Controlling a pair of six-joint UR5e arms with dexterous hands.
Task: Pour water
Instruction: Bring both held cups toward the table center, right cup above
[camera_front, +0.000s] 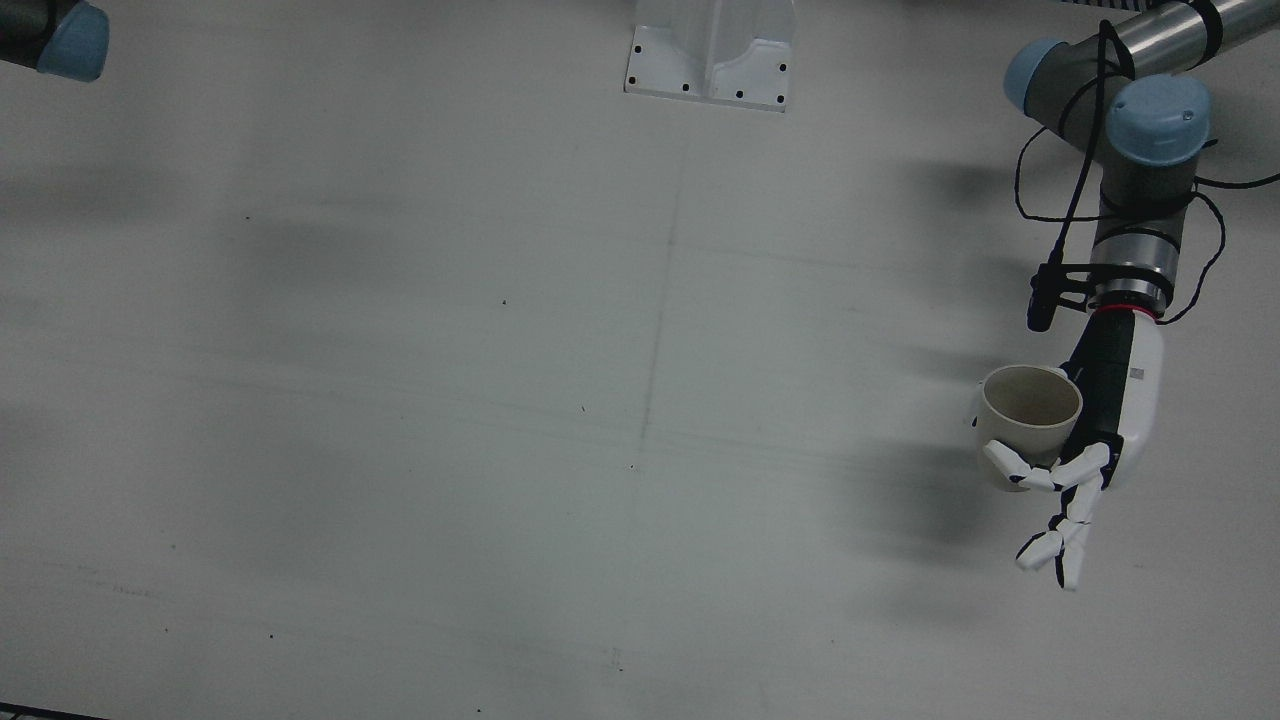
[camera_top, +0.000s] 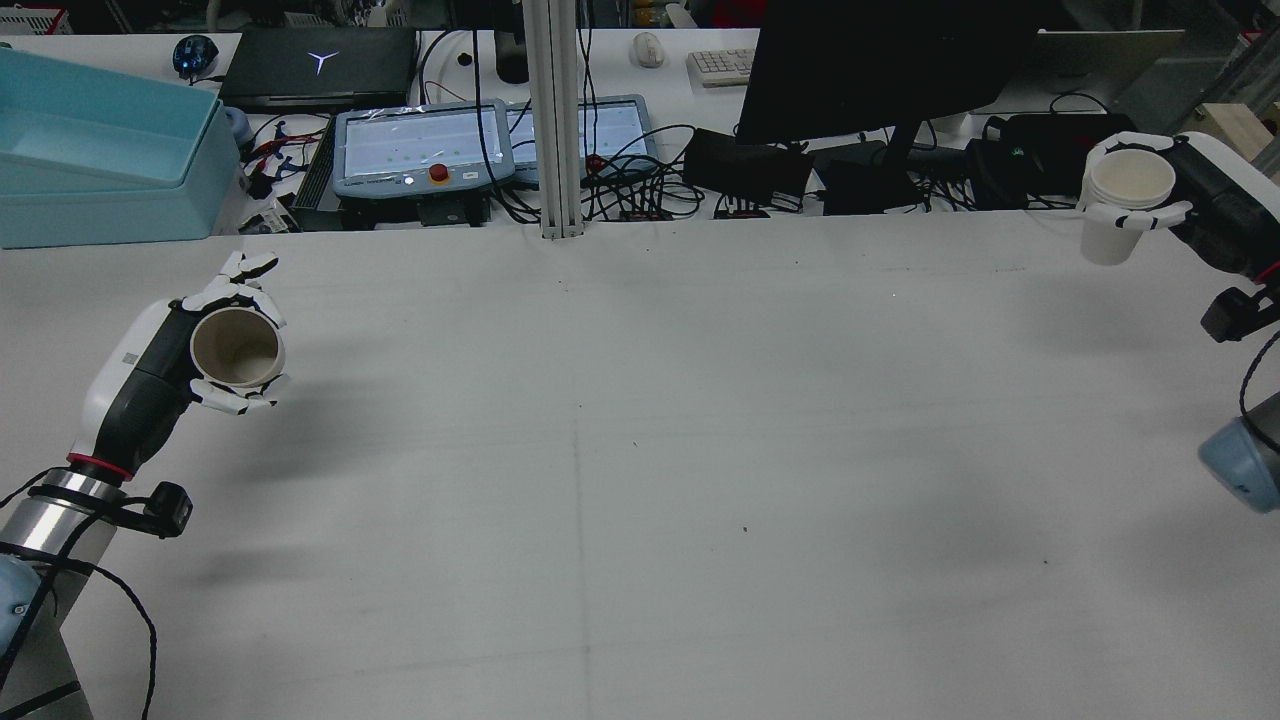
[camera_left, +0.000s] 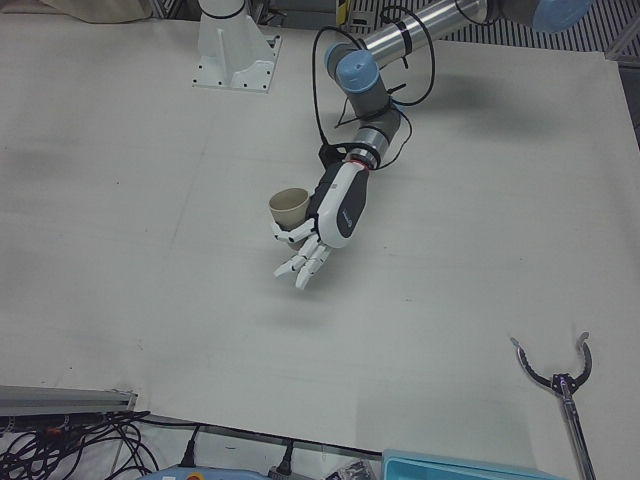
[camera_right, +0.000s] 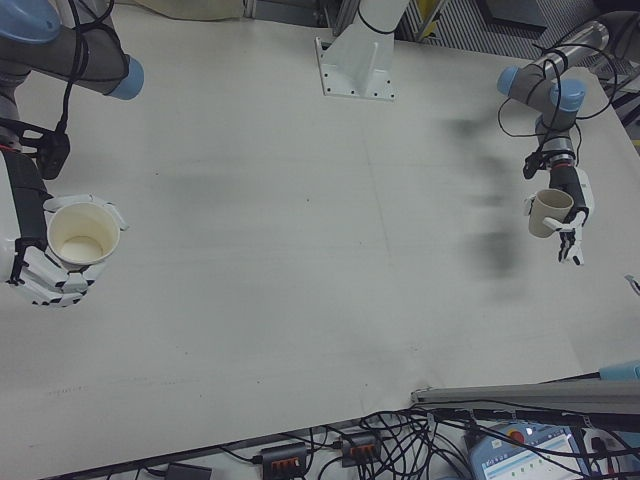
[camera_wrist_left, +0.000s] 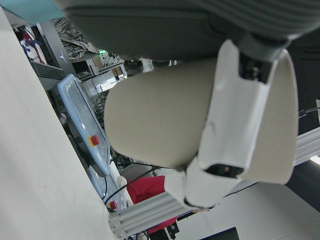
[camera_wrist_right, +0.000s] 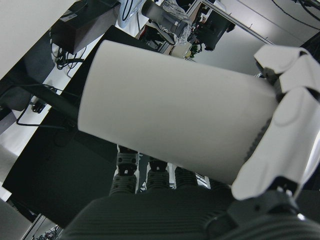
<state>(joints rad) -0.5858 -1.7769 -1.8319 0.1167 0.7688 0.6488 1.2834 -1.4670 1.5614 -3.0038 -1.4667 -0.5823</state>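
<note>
My left hand (camera_top: 150, 375) is shut on a beige paper cup (camera_top: 235, 348), held above the table's left side with the mouth tipped up toward the rear camera. The front view shows that cup (camera_front: 1030, 415) and left hand (camera_front: 1115, 400) at its right edge; two fingers (camera_front: 1065, 540) stick out past the cup. My right hand (camera_top: 1210, 205) is shut on a white paper cup (camera_top: 1128, 200), upright, high near the table's far right edge. In the right-front view the white cup (camera_right: 82, 238) looks empty. Each hand view shows its own cup close up: beige (camera_wrist_left: 160, 125), white (camera_wrist_right: 170, 130).
A white arm pedestal (camera_front: 712, 50) stands at the table's robot side. Beyond the far edge are a light blue bin (camera_top: 100, 160), a control pendant (camera_top: 420, 150), a monitor (camera_top: 880, 60) and cables. A black claw tool (camera_left: 560, 380) lies near the operators' edge.
</note>
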